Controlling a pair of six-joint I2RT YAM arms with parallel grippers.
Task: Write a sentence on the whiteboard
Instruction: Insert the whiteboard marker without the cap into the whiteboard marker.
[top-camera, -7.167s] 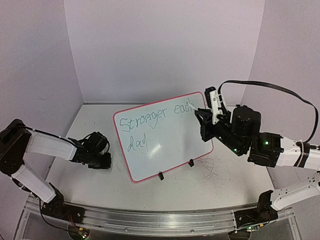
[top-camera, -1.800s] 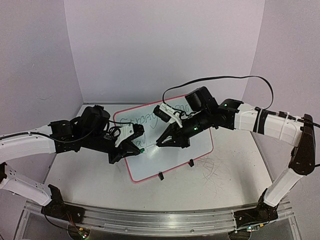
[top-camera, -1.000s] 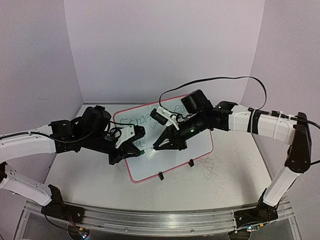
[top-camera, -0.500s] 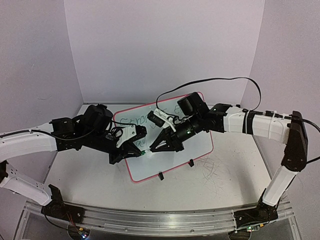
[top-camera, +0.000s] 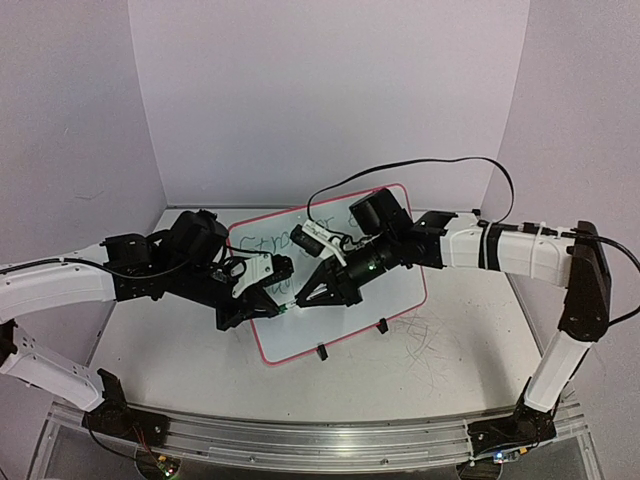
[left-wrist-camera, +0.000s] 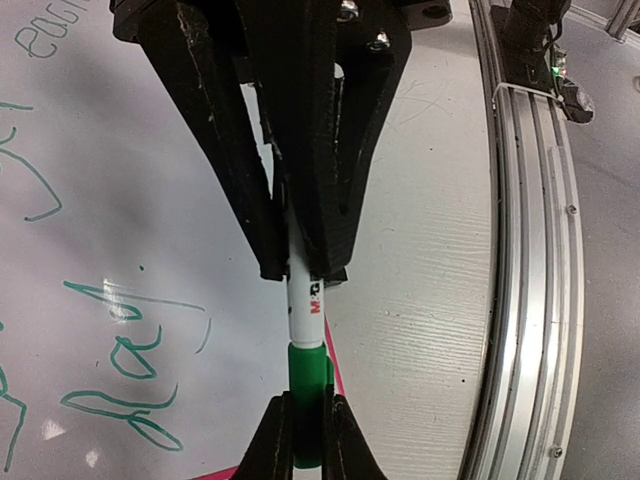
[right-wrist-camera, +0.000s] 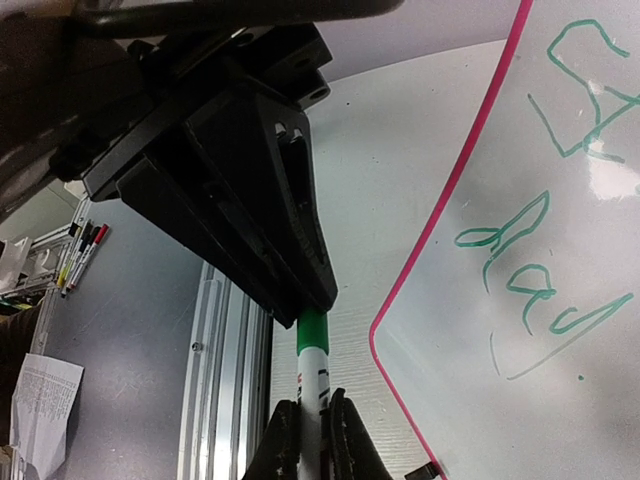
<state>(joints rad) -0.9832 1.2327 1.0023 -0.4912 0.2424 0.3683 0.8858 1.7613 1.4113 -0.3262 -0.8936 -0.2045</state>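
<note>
The left gripper (top-camera: 283, 308) and the right gripper (top-camera: 298, 300) meet tip to tip, with little slack between them. The red-pink rim of the whiteboard (top-camera: 330, 322) passes just beside that meeting point. Beyond the right gripper the board stretches away toward the back wall. Behind the left gripper there is bare table (top-camera: 150, 340) out to the side wall. On the near side of both hands is more table, and then the aluminium rail (top-camera: 320, 440) along the front edge.

The table is a pale, wood-grained white, with faint scribble marks (top-camera: 430, 335) near the right arm's side of the board. Lavender walls (top-camera: 330, 90) close in the back and both sides. The board's two black clip feet (top-camera: 321, 351) sit on its near edge. The right wrist camera catches a few spare markers (right-wrist-camera: 80, 255) and a printed sheet (right-wrist-camera: 35, 400) lying off past the rail.

The sentence (top-camera: 262, 243) is in green cursive. Its "day" (left-wrist-camera: 120, 360) lies just to one side of the left fingers, and the arms cover much of the upper line.

A green marker (left-wrist-camera: 305, 320) bridges the two hands. The left gripper's fingers (left-wrist-camera: 275, 440) are pinched nearly closed on its green cap. The right gripper's fingers (right-wrist-camera: 285, 435) are just as tight around the white barrel, so each hand grips one end. I can't tell whether the marker touches the board.
</note>
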